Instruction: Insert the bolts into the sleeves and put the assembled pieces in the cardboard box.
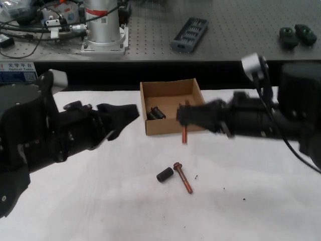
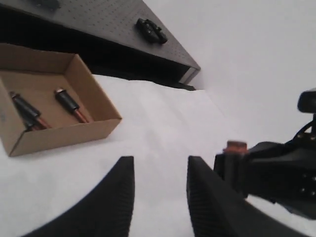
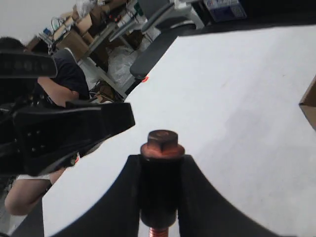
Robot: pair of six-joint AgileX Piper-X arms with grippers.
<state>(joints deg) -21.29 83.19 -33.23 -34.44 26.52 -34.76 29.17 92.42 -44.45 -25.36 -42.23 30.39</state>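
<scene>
Three pieces (image 2: 71,106) are laid in the box (image 1: 163,126) at the cloth's (image 1: 251,191) far edge. A fourth piece (image 3: 158,190) is clenched in the right gripper (image 3: 158,165) before it. One bolt (image 1: 183,177) and sleeve (image 1: 164,174) are left mid-cloth, and the left gripper (image 2: 160,170) is released, empty.

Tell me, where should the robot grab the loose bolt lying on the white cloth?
Probably around the middle of its shank, coming straight down from above. The loose bolt lies flat on the cloth, so its long sides are open, while its head sits close to the black sleeve, leaving little finger room there.
</scene>
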